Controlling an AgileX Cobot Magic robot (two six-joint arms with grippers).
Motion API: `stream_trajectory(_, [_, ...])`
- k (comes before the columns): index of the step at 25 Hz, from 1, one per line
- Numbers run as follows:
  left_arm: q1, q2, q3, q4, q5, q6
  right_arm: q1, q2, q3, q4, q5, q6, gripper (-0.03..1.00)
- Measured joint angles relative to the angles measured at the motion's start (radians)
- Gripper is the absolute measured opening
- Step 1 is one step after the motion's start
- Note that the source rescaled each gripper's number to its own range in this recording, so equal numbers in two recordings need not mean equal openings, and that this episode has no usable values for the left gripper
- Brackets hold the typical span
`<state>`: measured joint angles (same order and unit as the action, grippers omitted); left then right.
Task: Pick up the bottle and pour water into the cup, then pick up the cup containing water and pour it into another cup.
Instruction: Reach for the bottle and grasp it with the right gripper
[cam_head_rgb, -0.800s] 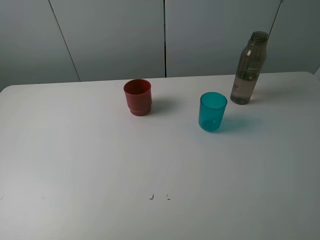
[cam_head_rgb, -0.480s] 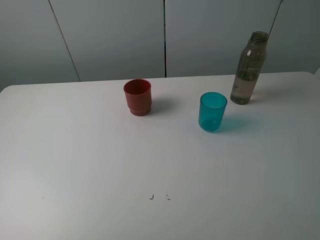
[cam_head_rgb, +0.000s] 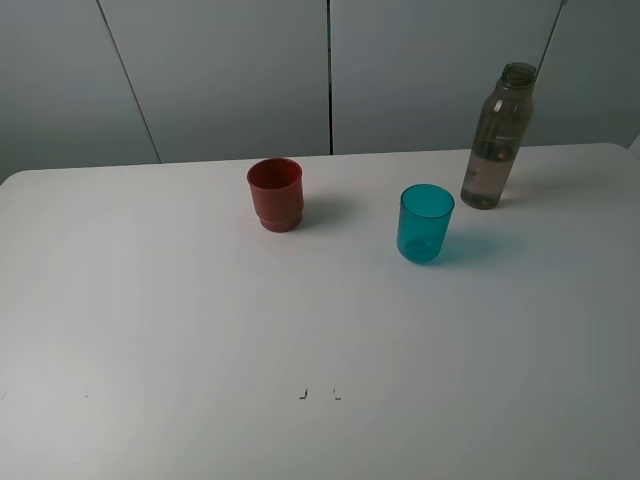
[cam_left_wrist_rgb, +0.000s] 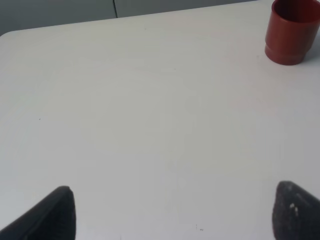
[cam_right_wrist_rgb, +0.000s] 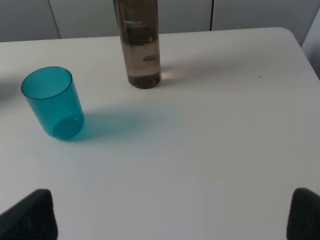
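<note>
While the left tool (cam_left_wrist_rgb: 175, 220), open and empty, faces the red cup (cam_head_rgb: 276, 194) and the open right tool (cam_right_wrist_rgb: 167, 215) faces the teal cup (cam_head_rgb: 425, 222) with the bottle (cam_head_rgb: 497, 138) just beyond it, that tall, seemingly uncapped bottle could topple if nudged high.
</note>
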<state>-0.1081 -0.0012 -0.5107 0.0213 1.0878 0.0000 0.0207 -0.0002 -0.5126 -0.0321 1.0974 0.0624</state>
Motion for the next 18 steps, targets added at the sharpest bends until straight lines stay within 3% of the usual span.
stream_trajectory(18, [0.000, 0.000, 0.000, 0.000, 0.000, 0.000, 0.000, 0.000, 0.000, 0.000, 0.000, 0.000, 1.00])
